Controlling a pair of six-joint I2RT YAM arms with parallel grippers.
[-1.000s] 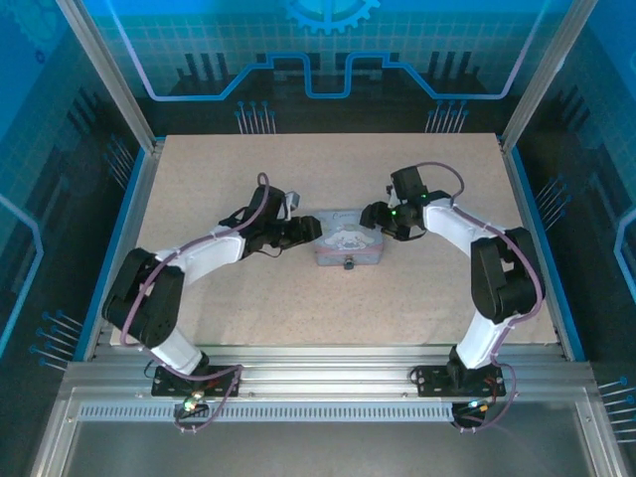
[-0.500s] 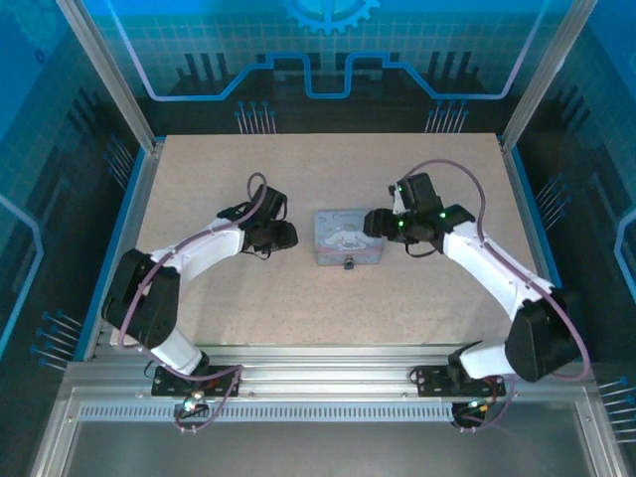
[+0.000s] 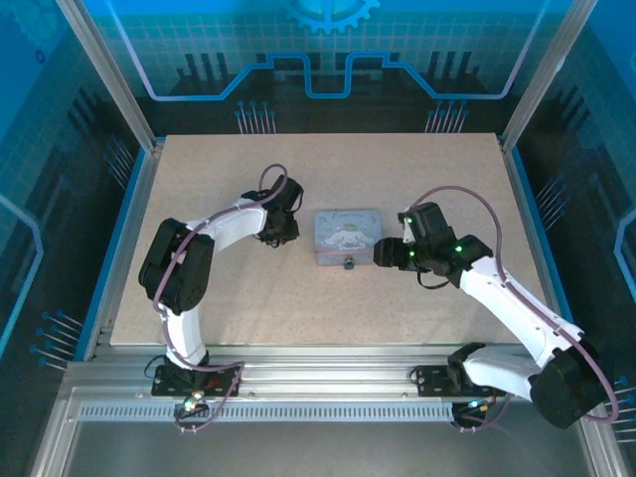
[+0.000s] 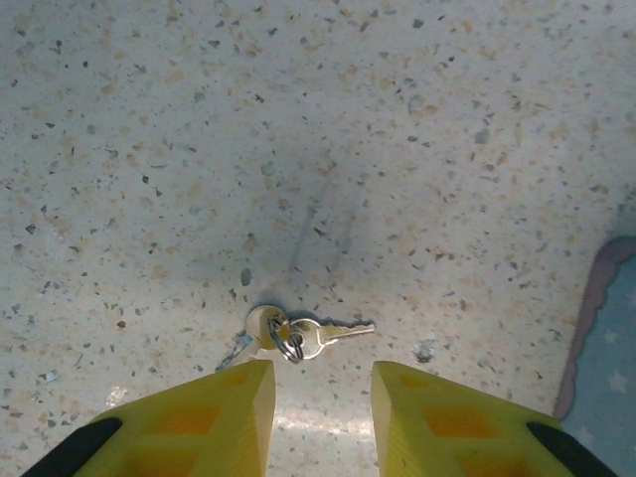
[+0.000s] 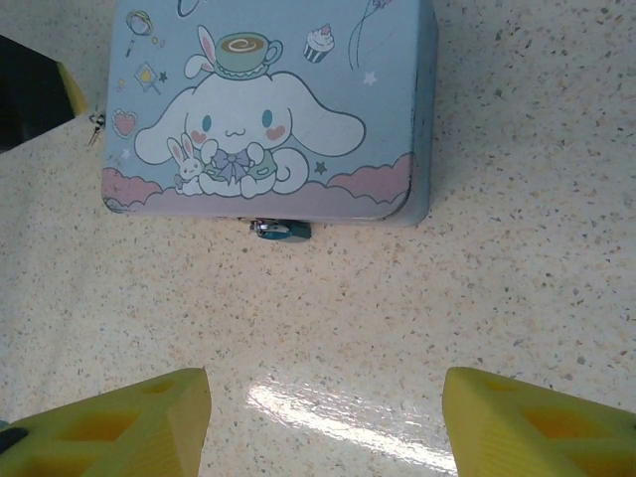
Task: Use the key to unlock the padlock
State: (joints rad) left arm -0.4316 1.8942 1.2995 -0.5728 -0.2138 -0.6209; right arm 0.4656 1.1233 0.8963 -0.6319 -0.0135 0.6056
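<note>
The key (image 4: 343,330) is a small silver key on a ring with a second one (image 4: 266,326), lying flat on the speckled table. My left gripper (image 4: 323,373) hovers just short of it, yellow fingers (image 4: 224,417) apart with nothing between them. From above, the left gripper (image 3: 285,233) stands left of the pastel tin (image 3: 348,235). The padlock (image 5: 280,230), small and dark teal, hangs at the tin's front edge; it is also visible from above, the padlock (image 3: 349,264). My right gripper (image 5: 324,383) is open wide, facing the padlock from a short distance, right gripper (image 3: 385,254).
The tin (image 5: 268,99) carries a white cartoon puppy and lies flat mid-table; its edge (image 4: 606,338) shows to the right of the left gripper. Blue rails (image 3: 127,229) and metal posts border the table. Open tabletop (image 3: 328,308) lies in front of the tin.
The left gripper drew back left from the tin's side and its jaws narrowed. The right gripper moved from beside the tin's right side toward its near right corner.
</note>
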